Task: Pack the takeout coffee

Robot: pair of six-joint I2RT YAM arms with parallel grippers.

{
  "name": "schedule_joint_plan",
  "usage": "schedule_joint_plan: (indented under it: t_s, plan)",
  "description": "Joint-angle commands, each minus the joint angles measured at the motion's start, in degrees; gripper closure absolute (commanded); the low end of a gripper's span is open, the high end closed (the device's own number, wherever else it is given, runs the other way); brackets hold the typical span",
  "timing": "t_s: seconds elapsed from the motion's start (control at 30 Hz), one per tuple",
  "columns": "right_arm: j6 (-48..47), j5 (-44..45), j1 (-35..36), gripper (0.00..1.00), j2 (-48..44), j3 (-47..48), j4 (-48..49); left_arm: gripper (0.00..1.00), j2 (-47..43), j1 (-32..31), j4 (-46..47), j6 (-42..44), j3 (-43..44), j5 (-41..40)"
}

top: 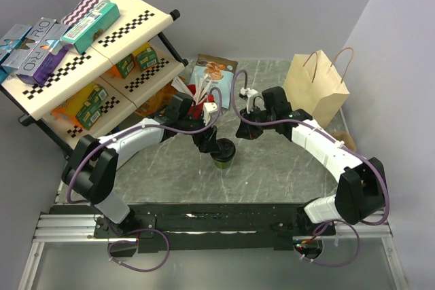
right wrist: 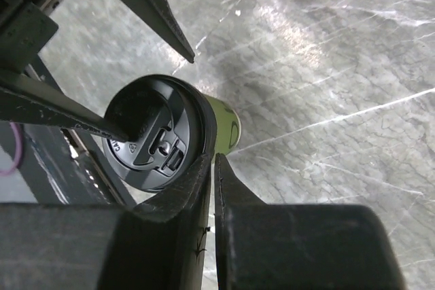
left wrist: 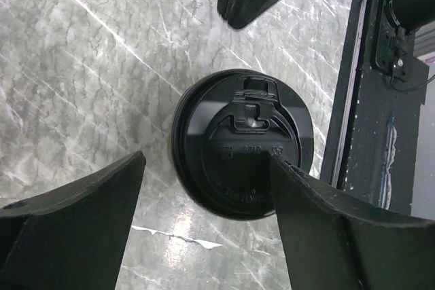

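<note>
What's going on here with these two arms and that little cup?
A small dark-green paper cup with a round black plastic lid stands upright on the grey marble table. The left gripper hangs open over it, fingers either side of the lid, not gripping. The right gripper sits beside it, fingers together, empty. The brown paper bag stands far right; the cup is not yet in it.

The left arm (top: 136, 139) and right arm (top: 319, 142) wear white link shells between bulky black joint housings, with purple cables (top: 233, 96) looping alongside. The left gripper (left wrist: 207, 157) and right gripper (right wrist: 213, 161) have matte black, wedge-tapered fingers.
</note>
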Motion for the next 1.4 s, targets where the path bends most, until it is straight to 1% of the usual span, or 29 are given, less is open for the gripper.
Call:
schedule_joint_plan:
  t_s: [0.0, 0.1, 0.13, 0.23, 0.27, 0.3, 0.33, 0.37, 0.4, 0.47, 0.5, 0.57, 0.6, 0.63, 0.7, 0.9, 0.97, 1.07, 1.27, 1.37]
  plan:
    - [2.5, -5.0, -2.5, 0.86, 0.4, 3.6, 0.1, 0.19, 0.5, 0.6, 1.0, -2.9, 2.8, 1.9]
    - [4.3, -7.0, -3.2, 0.82, 1.2, 4.2, 0.1, 0.19, 0.5, 0.7, 0.6, -4.2, 4.1, 2.4]
    - [4.2, -8.9, -3.5, 0.74, 1.4, 4.3, 0.4, 0.19, 0.3, 0.7, 0.4, -4.3, 4.4, 2.4]
    - [4.2, -10.9, -3.6, 0.74, 1.9, 4.0, 0.7, 0.19, -0.6, 1.0, -0.4, -4.9, 5.4, 1.7]
    - [4.4, -11.3, -3.6, 0.72, 2.0, 3.8, 0.8, 0.19, -1.3, 1.4, -1.0, -6.7, 5.7, 1.0]
    - [4.6, -11.5, -3.6, 0.6, 2.0, 3.5, 1.0, 0.18, -1.8, 1.8, -1.1, -8.2, 5.5, 0.3]
    - [4.8, -11.9, -3.7, 0.56, 2.1, 3.4, 1.2, 0.17, -2.5, 2.7, -0.9, -9.2, 5.1, -1.2]
    - [5.0, -12.0, -3.8, 0.52, 2.1, 3.3, 1.5, 0.16, -3.8, 3.4, -0.4, -15.1, 3.8, -1.9]
    - [5.6, -12.3, -3.9, 0.47, 2.1, 3.1, 1.5, 0.15, -4.6, 4.1, -0.1, -17.6, 2.8, -2.4]
    - [6.9, -12.3, -4.3, 0.02, 2.1, 3.0, 1.9, 0.11, -6.2, 6.3, 0.0, -23.5, 0.4, -2.7]
    - [7.5, -12.8, -4.6, 0.0, 2.1, 2.9, 1.8, 0.09, -6.4, 6.8, -0.9, -24.9, -0.2, -2.8]
    - [7.7, -15.0, -5.0, 0.0, 2.1, 2.7, 1.8, 0.06, -7.1, 8.1, -0.8, -28.0, -2.4, -2.2]
    - [7.7, -16.1, -5.0, 0.0, 2.4, 2.7, 1.6, 0.02, -7.1, 8.4, -0.2, -28.8, -3.1, -2.2]
    - [7.8, -17.7, -5.1, 0.0, 3.0, 2.4, 1.5, 0.01, -7.3, 8.6, 0.7, -29.3, -4.5, -1.9]
    - [8.0, -21.7, -5.2, 0.0, 4.2, 1.8, 1.5, 0.01, -6.4, 8.6, 2.2, -30.3, -5.4, 0.7]
    - [8.0, -26.4, -5.6, 0.0, 8.6, 1.4, 1.0, 0.01, -2.8, 8.6, 8.7, -34.2, -8.4, 9.9]
    - [8.5, -27.3, -6.2, 0.0, 9.5, 1.7, 1.6, 0.01, -2.1, 8.6, 12.3, -35.7, -9.5, 11.8]
    - [9.3, -28.2, -6.7, 0.0, 11.0, 2.2, 3.3, 0.01, -0.8, 8.6, 15.3, -37.4, -10.6, 14.5]
    - [9.6, -28.7, -6.7, 0.02, 12.5, 1.9, 3.3, 0.01, 1.8, 8.6, 15.8, -37.6, -9.4, 17.3]
    - [9.6, -28.5, -6.7, 0.05, 12.8, 1.0, 3.3, 0.01, 3.0, 8.5, 16.2, -38.4, -9.0, 17.6]
